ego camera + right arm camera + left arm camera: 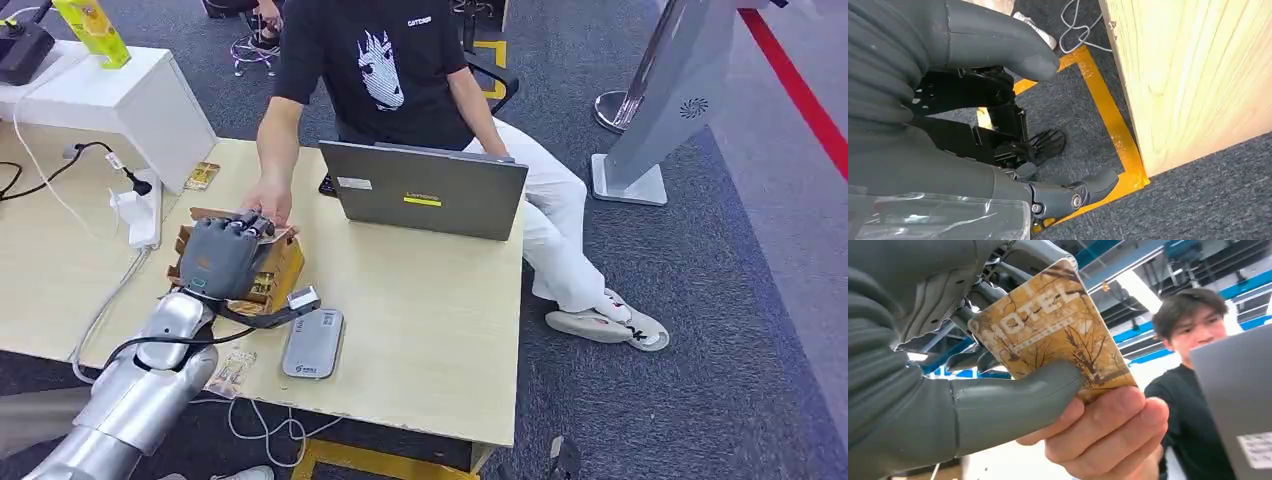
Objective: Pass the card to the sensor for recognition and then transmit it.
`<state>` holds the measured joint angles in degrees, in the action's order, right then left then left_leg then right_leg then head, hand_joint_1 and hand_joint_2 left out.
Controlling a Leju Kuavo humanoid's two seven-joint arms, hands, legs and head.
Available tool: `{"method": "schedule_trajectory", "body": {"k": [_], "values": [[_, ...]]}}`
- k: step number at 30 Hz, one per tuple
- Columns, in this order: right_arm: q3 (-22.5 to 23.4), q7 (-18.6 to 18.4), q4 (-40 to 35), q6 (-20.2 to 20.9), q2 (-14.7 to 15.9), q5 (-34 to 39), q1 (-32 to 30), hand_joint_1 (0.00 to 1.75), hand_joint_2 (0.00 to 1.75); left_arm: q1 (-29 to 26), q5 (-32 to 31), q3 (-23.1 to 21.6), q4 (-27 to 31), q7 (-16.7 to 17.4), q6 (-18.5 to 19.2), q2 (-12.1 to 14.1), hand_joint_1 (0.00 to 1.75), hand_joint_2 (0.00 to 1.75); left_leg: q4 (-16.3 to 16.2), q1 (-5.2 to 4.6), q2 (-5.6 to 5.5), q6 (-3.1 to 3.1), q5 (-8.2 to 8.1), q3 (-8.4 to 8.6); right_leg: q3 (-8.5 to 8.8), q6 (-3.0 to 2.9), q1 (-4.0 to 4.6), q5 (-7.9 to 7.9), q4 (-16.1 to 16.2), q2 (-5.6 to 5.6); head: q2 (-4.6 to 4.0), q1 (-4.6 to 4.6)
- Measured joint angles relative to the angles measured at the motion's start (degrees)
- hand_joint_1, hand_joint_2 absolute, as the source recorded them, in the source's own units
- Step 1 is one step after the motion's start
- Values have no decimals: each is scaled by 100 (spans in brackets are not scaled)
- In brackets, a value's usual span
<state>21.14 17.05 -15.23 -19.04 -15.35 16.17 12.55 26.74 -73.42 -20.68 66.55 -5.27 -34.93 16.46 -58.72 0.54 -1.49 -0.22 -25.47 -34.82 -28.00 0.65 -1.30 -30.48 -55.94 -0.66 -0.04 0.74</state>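
Note:
My left hand (pixel 225 255) hovers over the table's left part and pinches a brown "MOTEL" card (pixel 1048 335) between thumb and fingers. A seated person's hand (pixel 268 200) reaches from across the table; in the left wrist view that person's hand (pixel 1108 430) grips the card's free end, just past my thumb (pixel 1013 400). The grey card sensor (pixel 312 343) lies flat on the table, to the right of my left forearm and nearer the front edge. My right hand (pixel 923 170) hangs beside the table's wooden side (pixel 1188 70), fingers apart and holding nothing.
A cardboard box (pixel 278 283) sits under my left hand. An open laptop (pixel 425 190) stands in front of the person. A power strip (pixel 140 215) with cables and a white box (pixel 120 100) are at the far left. Loose cards (pixel 232 372) lie near the front edge.

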Motion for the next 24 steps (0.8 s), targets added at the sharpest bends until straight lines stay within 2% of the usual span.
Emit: {"method": "schedule_trajectory", "body": {"k": [2, 3, 19, 24], "values": [[-2, 2, 0, 0, 5, 0, -2, 0, 175, 72, 26, 61, 0, -6, 85, 33, 175, 175, 0, 0, 1, 0, 0, 0, 0, 0, 0, 0, 0, -1, 0, 0], [-4, 9, 0, 0, 5, 9, -6, 0, 175, 86, 66, 105, 44, -92, 131, 46, 0, 175, 0, 0, 1, 0, 0, 0, 0, 0, 0, 0, 0, 0, 0, 0], [-28, 9, 0, 0, 5, 26, -7, 0, 175, 8, 79, 103, 138, -262, 203, -15, 0, 175, 0, 0, 0, 0, 0, -1, 0, 0, 0, 0, 0, 0, 0, 0], [-39, 15, 0, 0, 5, 79, -9, 0, 175, -251, 133, 44, 367, -354, 310, -74, 0, 175, 0, -1, 2, 0, -1, -1, -2, 0, -1, 0, 1, -1, 0, 0]]}}
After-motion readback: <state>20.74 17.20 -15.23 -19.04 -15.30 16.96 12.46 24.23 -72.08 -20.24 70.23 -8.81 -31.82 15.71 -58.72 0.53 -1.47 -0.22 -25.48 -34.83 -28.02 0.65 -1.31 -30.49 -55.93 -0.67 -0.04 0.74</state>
